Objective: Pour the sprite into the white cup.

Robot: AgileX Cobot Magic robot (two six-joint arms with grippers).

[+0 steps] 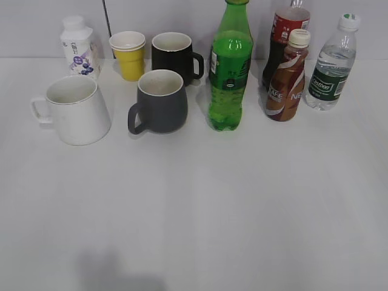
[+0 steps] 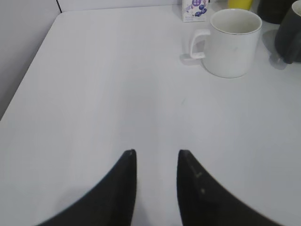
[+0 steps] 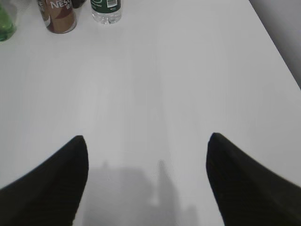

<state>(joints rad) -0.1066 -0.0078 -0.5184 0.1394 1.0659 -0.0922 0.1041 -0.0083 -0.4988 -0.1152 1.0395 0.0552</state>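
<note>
Where white table (image 1: 242, 212) meets pale wall (image 1: 36, 24), left gripper (image 2: 156, 157) narrowly parted, right gripper (image 3: 148, 141) spread

I see a plain white table (image 1: 200, 212) filling most of the exterior view, matte, evenly lit, with soft shadows near its front edge. A pale grey wall (image 1: 36, 27) rises directly behind it. A thin dark cable (image 1: 107, 18) runs down that wall.

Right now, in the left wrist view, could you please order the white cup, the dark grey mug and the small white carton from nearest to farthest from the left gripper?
From the left gripper:
1. white cup, ahead and right.
2. dark grey mug, far right edge.
3. small white carton, top, behind the cup.
</note>
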